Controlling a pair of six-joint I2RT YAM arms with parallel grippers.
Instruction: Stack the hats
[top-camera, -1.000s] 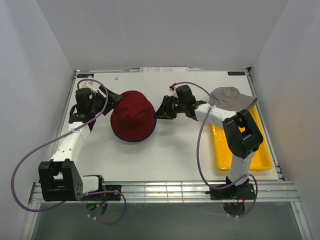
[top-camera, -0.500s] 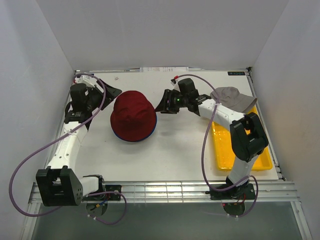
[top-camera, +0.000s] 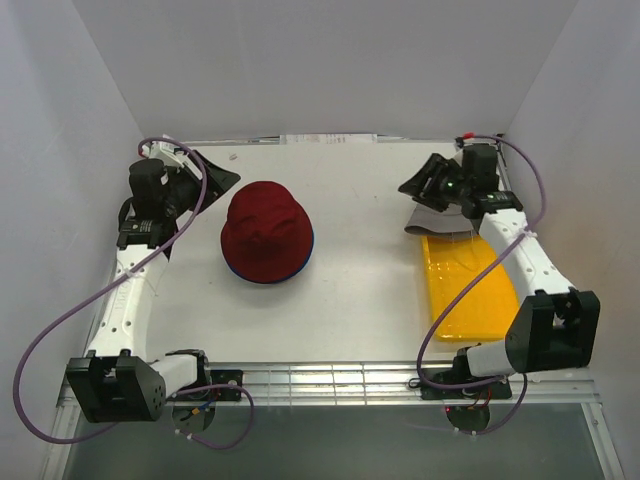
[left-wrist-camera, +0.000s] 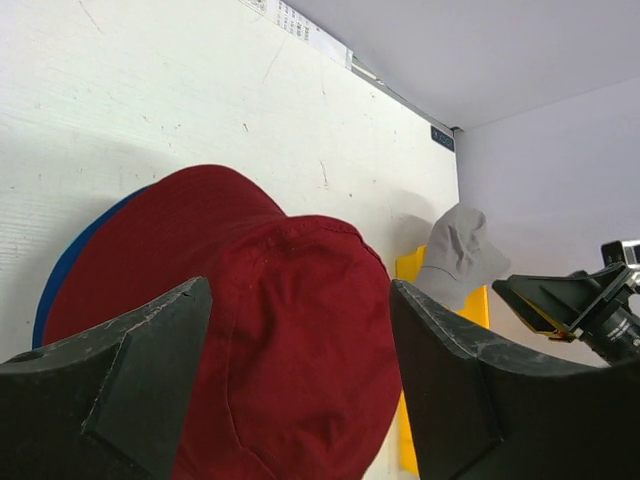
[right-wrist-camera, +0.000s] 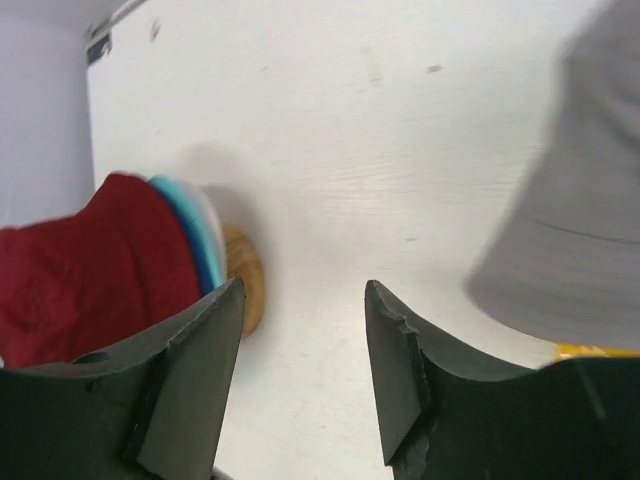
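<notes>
To the left of the dark red hat (top-camera: 266, 232), and a little farther back, the left hand (top-camera: 214, 178) hangs with its jaws spread wide and nothing between them. The dark red hat sits mid-counter (top-camera: 350, 300) on top of the pile. A blue brim (left-wrist-camera: 75, 262) shows under it, and the wooden stand (right-wrist-camera: 247, 288) below. Well apart to its right lies the grey hat (top-camera: 428, 222), partly on the yellow tray (top-camera: 475, 290). The right hand (top-camera: 422, 187) is over it, jaws about half apart, empty. The risk, I think, is a thin pinch. If only the floppy brim is caught, the hat may slip out, or land crooked and push the pile off the stand.
</notes>
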